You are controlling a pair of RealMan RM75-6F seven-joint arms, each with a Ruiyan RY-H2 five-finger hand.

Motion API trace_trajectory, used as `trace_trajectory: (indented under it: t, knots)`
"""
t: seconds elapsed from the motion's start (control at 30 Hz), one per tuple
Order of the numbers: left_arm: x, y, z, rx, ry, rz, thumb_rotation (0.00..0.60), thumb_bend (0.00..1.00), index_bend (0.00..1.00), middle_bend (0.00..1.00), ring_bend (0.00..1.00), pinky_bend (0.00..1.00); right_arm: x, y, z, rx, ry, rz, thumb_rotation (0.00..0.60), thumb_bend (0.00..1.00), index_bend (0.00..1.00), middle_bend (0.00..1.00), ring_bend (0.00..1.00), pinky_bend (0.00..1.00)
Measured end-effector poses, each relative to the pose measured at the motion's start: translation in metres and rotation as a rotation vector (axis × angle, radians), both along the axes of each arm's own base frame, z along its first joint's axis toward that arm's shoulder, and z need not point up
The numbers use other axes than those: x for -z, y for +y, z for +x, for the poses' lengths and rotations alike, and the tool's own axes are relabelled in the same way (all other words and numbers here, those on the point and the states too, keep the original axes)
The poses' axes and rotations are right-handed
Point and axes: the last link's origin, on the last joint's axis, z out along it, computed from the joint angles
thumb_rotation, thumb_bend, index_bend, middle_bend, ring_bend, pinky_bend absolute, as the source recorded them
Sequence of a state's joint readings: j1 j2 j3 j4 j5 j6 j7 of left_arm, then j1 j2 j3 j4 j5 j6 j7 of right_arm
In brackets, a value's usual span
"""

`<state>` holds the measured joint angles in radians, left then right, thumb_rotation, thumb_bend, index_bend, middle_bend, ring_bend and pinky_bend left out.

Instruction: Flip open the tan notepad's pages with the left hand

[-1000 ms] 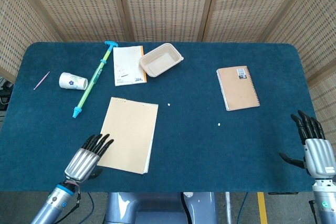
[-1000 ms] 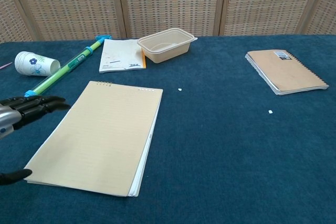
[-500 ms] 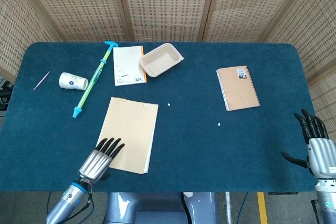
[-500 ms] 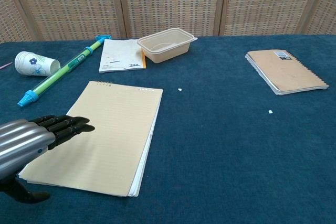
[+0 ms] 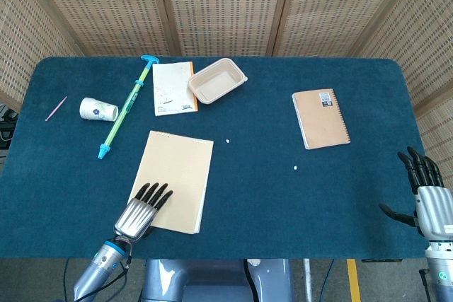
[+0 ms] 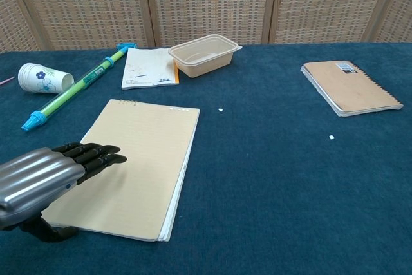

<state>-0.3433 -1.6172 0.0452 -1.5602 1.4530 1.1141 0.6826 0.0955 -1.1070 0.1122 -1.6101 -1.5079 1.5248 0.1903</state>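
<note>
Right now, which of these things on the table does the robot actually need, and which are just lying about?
Needed:
tan notepad
left hand, over its near edge

Lying about:
paper cup
green pump
white booklet
tray
spiral notebook
pink stick
right hand, idle at the table edge

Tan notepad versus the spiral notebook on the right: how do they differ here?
The tan notepad is larger and plain-covered; the spiral notebook is smaller, with a label at its top. The notepad lies under the left hand; the notebook lies apart from the right hand. Both lie closed and flat on the table.
</note>
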Motion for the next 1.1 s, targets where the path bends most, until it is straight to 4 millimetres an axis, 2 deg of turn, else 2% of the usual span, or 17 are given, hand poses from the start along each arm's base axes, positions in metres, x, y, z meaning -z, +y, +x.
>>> trace_trajectory:
  t: [0.33,0.4,0.57,0.73,1.1]
  knots:
    - [0.005,0.001,0.0,0.003,0.009,-0.005,0.6,0.31,0.0,0.0,0.0,0.07,-0.001,0.0,0.0,0.001,-0.002,-0.002,0.6,0.14,0.04,0.0,0.0,0.02]
    - [0.005,0.001,0.001,0.007,0.006,-0.003,0.6,0.35,0.0,0.0,0.0,0.07,-0.001,0.0,0.0,0.0,-0.002,-0.003,0.6,0.14,0.04,0.0,0.0,0.02]
    - [0.006,0.002,0.002,0.028,0.0,0.011,0.6,0.58,0.0,0.0,0.0,0.07,0.0,0.0,0.0,0.001,0.0,0.0,0.6,0.14,0.04,0.0,0.0,0.02]
    - [0.01,0.006,0.001,0.037,0.002,0.028,0.6,0.67,0.0,0.0,0.0,0.07,0.0,0.0,0.0,0.002,0.0,0.0,0.6,0.14,0.04,0.0,0.0,0.02]
    - [0.015,0.037,0.002,0.013,-0.001,0.071,0.6,0.7,0.0,0.0,0.0,0.07,0.001,0.0,-0.001,0.006,0.002,0.001,0.6,0.14,0.04,0.0,0.0,0.02]
